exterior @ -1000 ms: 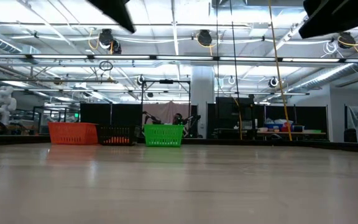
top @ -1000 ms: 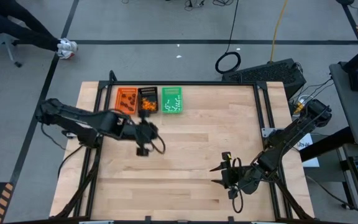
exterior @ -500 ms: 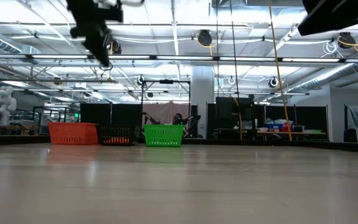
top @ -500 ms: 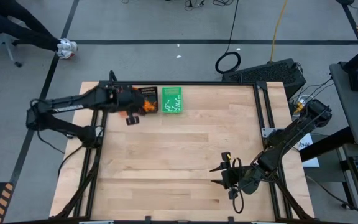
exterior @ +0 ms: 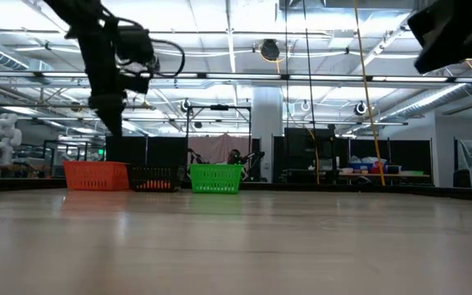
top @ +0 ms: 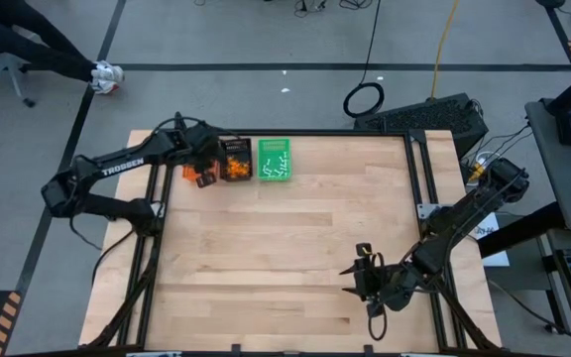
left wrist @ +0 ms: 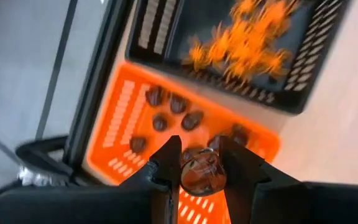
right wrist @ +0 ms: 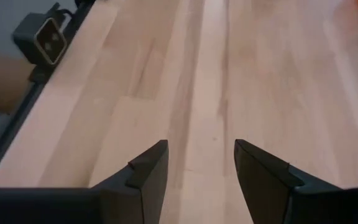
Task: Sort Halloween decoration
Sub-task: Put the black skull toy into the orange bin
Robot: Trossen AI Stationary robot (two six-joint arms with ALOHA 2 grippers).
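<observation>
While the right gripper waits with its jaws apart and empty above bare wood at the table's near edge, the action sits at the far left corner, where the left arm has swung in the past second from the open boards to a spot over the row of trays. There the left gripper hangs just above the orange tray, its fingers clamped on a single dark brown blob; the left wrist view shows about half a dozen matching brown pieces already lying in that tray beneath it. Next along, the black tray holds a heap of orange blobs, and beyond it the green tray carries thin white sticks. No loose trinkets can be seen on the table from above. The move suggests the carry is over and the drop comes next: judged from how things lie, letting go here would put this piece with its own kind, and the sorting looks close to finished.
</observation>
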